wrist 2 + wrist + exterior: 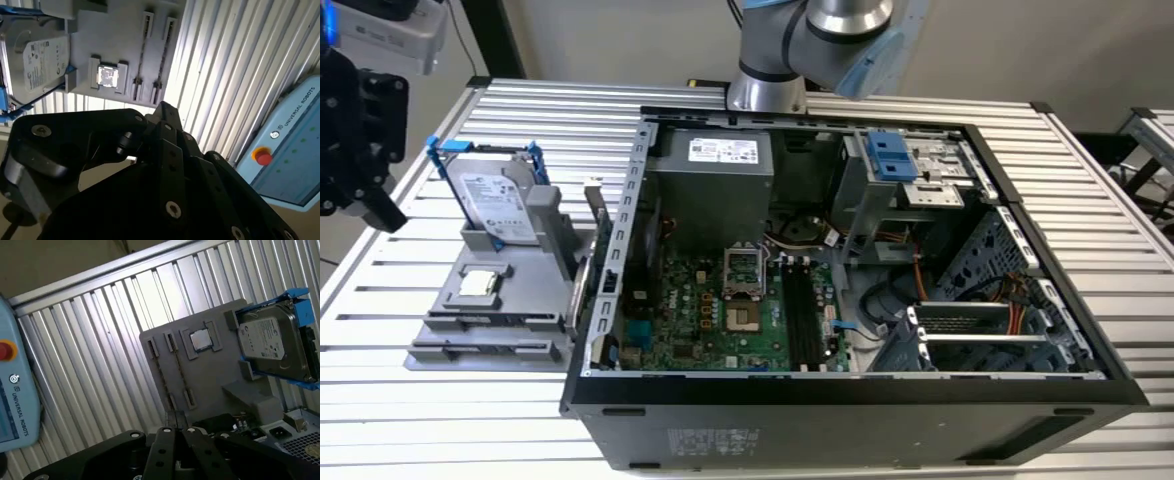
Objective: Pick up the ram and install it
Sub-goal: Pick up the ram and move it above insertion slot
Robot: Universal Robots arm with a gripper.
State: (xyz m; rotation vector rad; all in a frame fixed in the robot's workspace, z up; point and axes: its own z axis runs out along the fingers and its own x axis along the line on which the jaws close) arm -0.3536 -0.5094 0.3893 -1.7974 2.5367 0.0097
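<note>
The ram looks like a thin dark strip standing on edge in a slot of the grey parts fixture (520, 275), beside the square silver chip; I see it in both wrist views (180, 369) (142, 50). My black gripper (374, 195) hangs above the table off the fixture's end on the exterior view's left, well apart from the ram. In both wrist views its fingers (176, 426) (162, 107) meet at the tips, shut, with nothing visible between them. The long black memory slots (807, 315) lie on the motherboard inside the open computer case (854, 385).
A silver hard drive in a blue bracket (500, 195) stands upright on the fixture. The square chip (202, 340) lies flat in its recess. A pale blue teach pendant (295, 150) rests on the slatted table. The case walls rise around the motherboard.
</note>
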